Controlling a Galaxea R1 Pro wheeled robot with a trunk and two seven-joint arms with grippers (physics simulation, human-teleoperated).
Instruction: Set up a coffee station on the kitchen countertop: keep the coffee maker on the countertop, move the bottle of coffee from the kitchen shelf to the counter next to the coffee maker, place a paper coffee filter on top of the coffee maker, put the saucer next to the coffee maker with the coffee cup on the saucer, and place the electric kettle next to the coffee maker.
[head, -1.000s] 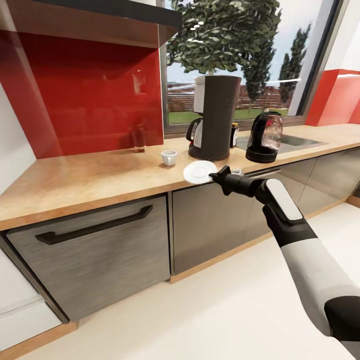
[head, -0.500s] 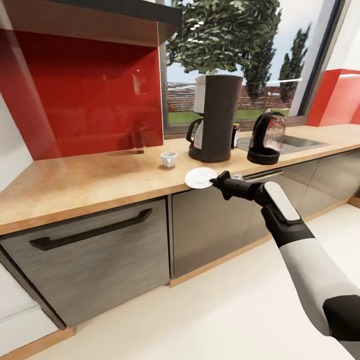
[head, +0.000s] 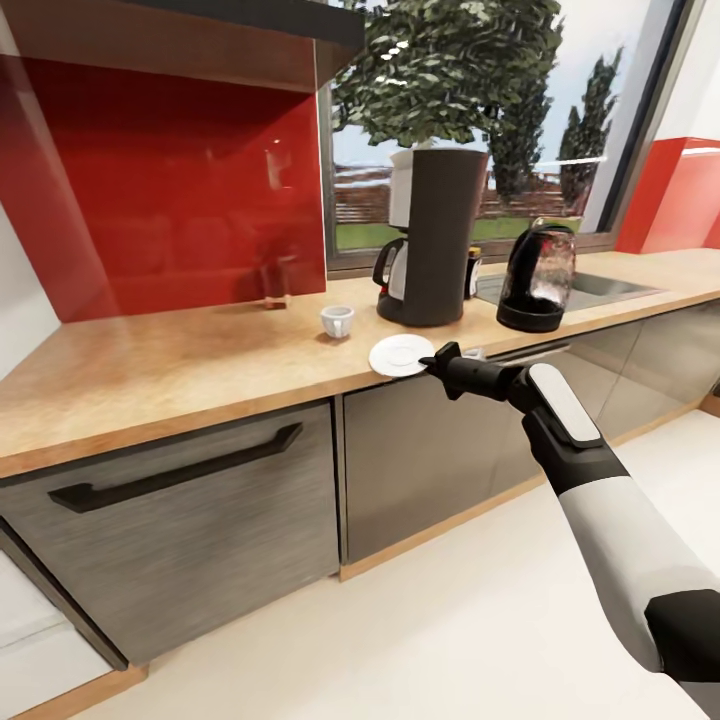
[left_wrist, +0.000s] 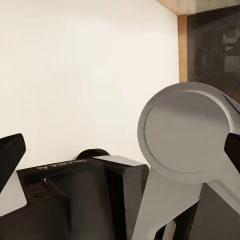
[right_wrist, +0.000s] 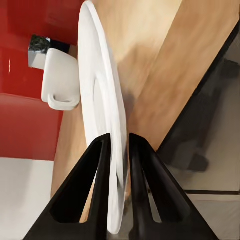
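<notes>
Head view: saucer (head: 400, 355) lower over countertop (head: 180, 360) than before, right gripper (head: 432, 362) jaws pinching its rim.

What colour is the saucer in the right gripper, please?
Plain white saucer, clearest in the right wrist view, pinched by the right gripper.

A glossy red backsplash (head: 180, 190) runs along the wall, and everything reads off it. Right of it, a big window (head: 480, 120) with a leafy tree (head: 450, 70) outside. Below it, grey cabinets (head: 200, 520), the nearest drawer with a long black handle (head: 175, 470). Far right of it, a steel sink (head: 595, 285). Low down, pale floor (head: 400, 640).
</notes>
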